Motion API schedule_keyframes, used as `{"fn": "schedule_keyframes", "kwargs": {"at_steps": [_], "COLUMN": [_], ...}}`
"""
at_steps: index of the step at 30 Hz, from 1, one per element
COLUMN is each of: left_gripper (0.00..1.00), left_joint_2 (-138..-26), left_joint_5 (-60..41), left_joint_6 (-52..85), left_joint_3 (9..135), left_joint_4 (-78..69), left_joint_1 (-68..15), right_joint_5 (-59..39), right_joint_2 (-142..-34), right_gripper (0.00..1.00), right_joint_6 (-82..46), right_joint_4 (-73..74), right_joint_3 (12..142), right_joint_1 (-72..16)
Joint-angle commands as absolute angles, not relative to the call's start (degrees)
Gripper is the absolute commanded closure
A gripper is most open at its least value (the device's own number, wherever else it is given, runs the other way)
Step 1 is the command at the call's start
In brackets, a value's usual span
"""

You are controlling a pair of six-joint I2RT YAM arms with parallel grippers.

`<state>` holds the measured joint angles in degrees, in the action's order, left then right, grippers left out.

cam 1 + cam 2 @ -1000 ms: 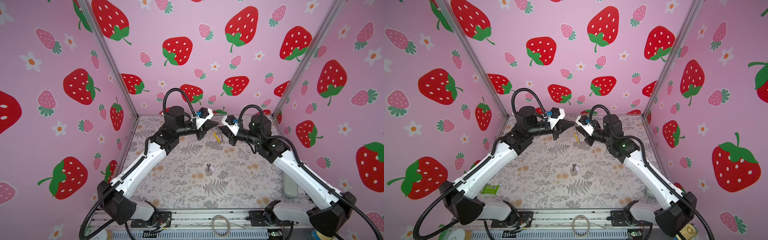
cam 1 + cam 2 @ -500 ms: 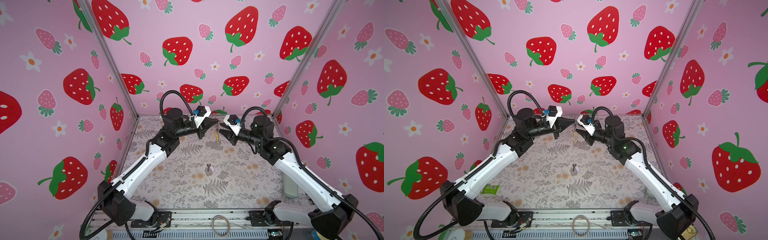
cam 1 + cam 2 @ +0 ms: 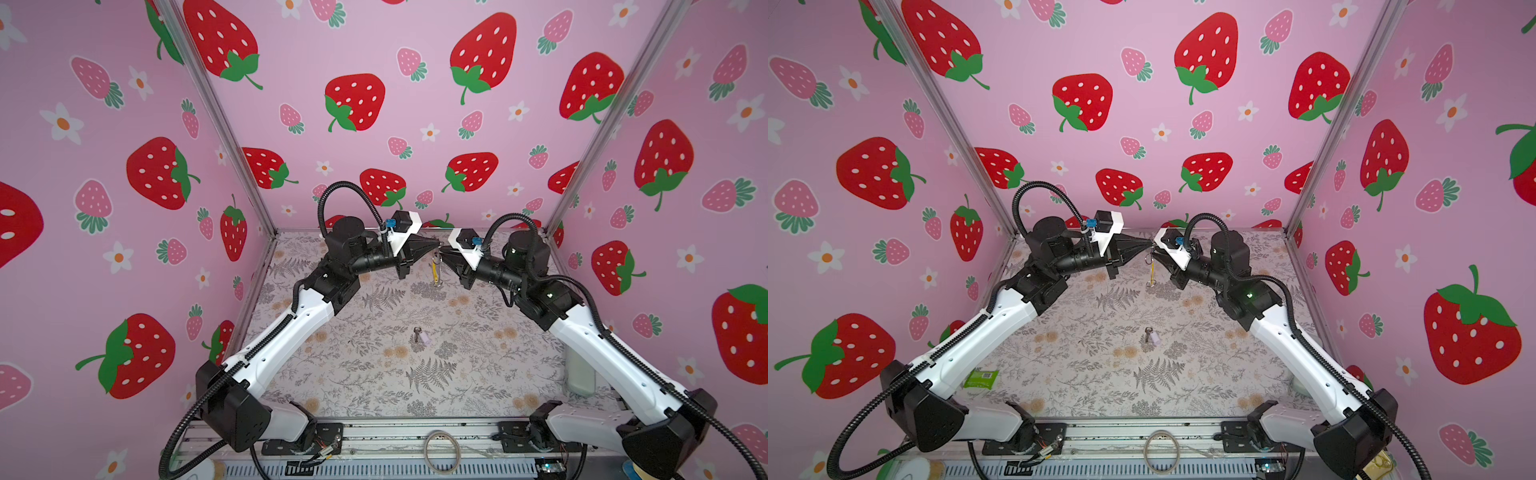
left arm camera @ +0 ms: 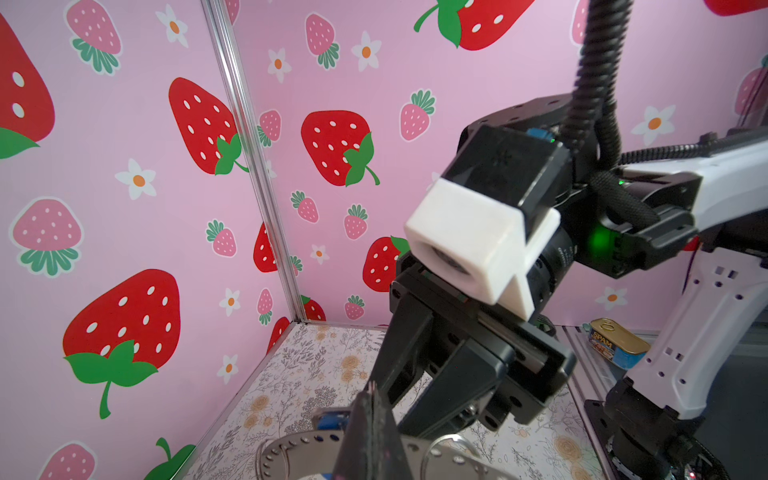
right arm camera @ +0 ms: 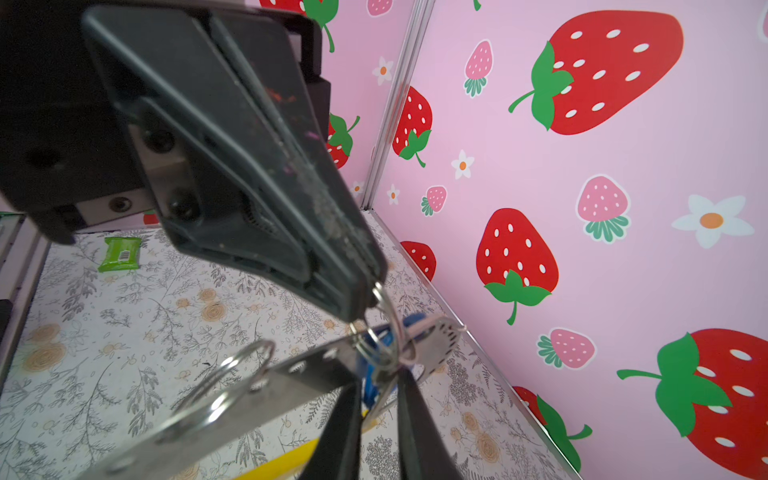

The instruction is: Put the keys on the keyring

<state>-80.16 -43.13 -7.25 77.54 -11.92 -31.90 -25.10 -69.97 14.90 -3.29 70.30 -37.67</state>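
The keyring (image 3: 435,270), a grey perforated band (image 5: 257,386) with a yellow section and small wire loops, hangs in mid-air above the back of the table. My left gripper (image 3: 437,244) is shut on one of its loops, and its tip (image 5: 365,299) pinches the wire. My right gripper (image 5: 380,376) faces it from the other side, jaws a little apart. The blue-tagged key (image 5: 376,353) and its blade lie between them, at the ring. The lilac-tagged key (image 3: 419,335) lies alone on the floral tablecloth, in both top views (image 3: 1152,336).
A plain pale hoop (image 3: 441,451) lies on the front rail. A green packet (image 3: 980,379) sits near the left arm's base. A Spam can (image 4: 615,343) stands beyond the table's edge. A white object (image 3: 579,374) lies under the right arm. Pink strawberry walls close in three sides.
My right gripper opened wide, drew back a little, and has narrowed again around the blue-tagged key. The left gripper stayed shut on the keyring, shifting only slightly.
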Motion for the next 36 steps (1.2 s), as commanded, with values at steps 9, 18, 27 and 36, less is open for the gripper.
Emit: {"fn": "schedule_keyframes", "kwargs": {"at_steps": [9, 18, 27, 36], "left_gripper": [1.0, 1.0, 1.0, 1.0], "left_joint_2": [-79.5, -78.88, -78.75, -80.03], "left_joint_5": [-39.1, -29.81, -22.33, -19.27], "left_joint_6": [-2.86, -0.84, 2.16, 4.44], "left_joint_3": [75.79, 71.59, 67.48, 66.22], "left_joint_4": [-20.08, -27.96, -37.29, -44.07], "left_joint_1": [-32.34, -34.98, -36.27, -37.22], "right_joint_5": [-22.82, -16.04, -9.62, -4.59], "right_joint_2": [-69.24, -69.48, -69.51, -69.48], "right_gripper": [0.98, 1.0, 1.0, 1.0], "right_joint_6": [15.96, 17.35, 18.62, 20.17], "right_joint_4": [-3.98, -3.04, -1.91, -0.69], "right_joint_3": [69.96, 70.23, 69.85, 69.0], "right_joint_1": [-38.45, -41.62, -43.71, -45.91]}}
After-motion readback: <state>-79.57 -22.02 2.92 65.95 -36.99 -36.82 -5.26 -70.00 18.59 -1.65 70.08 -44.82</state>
